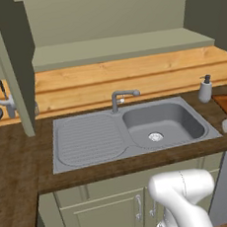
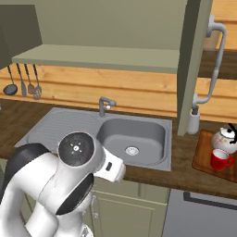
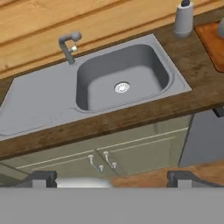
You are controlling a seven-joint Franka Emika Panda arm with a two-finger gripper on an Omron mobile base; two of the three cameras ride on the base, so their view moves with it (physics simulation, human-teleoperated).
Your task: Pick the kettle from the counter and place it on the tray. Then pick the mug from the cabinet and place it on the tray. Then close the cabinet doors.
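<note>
Pincer (image 3: pixel 112 177) spread wide, holding nothing, touching nothing, poised above counter (image 3: pixel 131 116) front edge.

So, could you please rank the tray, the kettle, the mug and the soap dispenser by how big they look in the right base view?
1. tray, partly cut off by the picture's edge
2. kettle
3. soap dispenser and mug: too alike to rank; the dispenser is taller but slimmer and farther back.

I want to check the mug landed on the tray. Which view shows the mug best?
The right base view: the red mug stands whole on the tray, in front of the kettle. The other views catch the tray's edge, and I cannot make out the mug there.
</note>
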